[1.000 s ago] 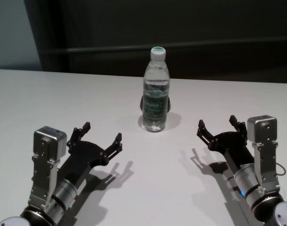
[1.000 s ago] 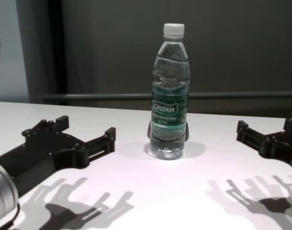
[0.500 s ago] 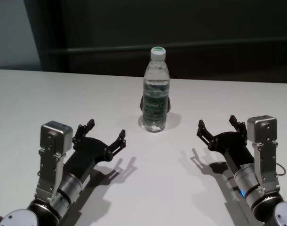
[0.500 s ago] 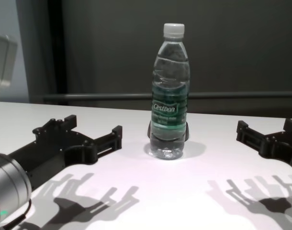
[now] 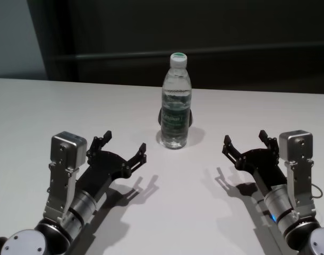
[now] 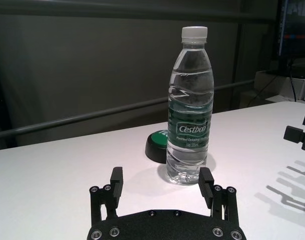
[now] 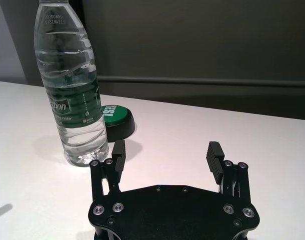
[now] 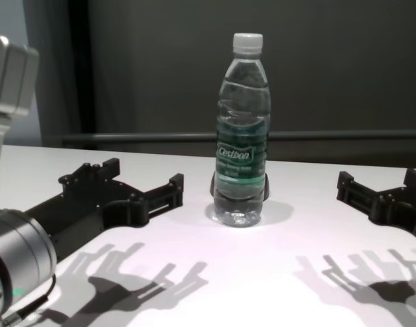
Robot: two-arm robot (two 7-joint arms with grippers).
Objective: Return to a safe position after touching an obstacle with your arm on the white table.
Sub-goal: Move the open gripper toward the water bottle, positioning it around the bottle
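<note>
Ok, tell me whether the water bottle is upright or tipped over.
Upright. The water bottle stands on its base on the white table, white cap on top, with neither the left gripper nor the right gripper touching it.

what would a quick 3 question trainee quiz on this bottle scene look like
1. True or false: the left claw is shut on the bottle.
2. What lies right behind the bottle on the table? A) a mug B) a low dark button with a green top C) a sponge
3. Fill in: the bottle stands ____ with its white cap on.

Key:
1. False. The left claw is open, short of the bottle and apart from it; the right claw is open too, off to the other side.
2. B, the button.
3. Upright.
</note>
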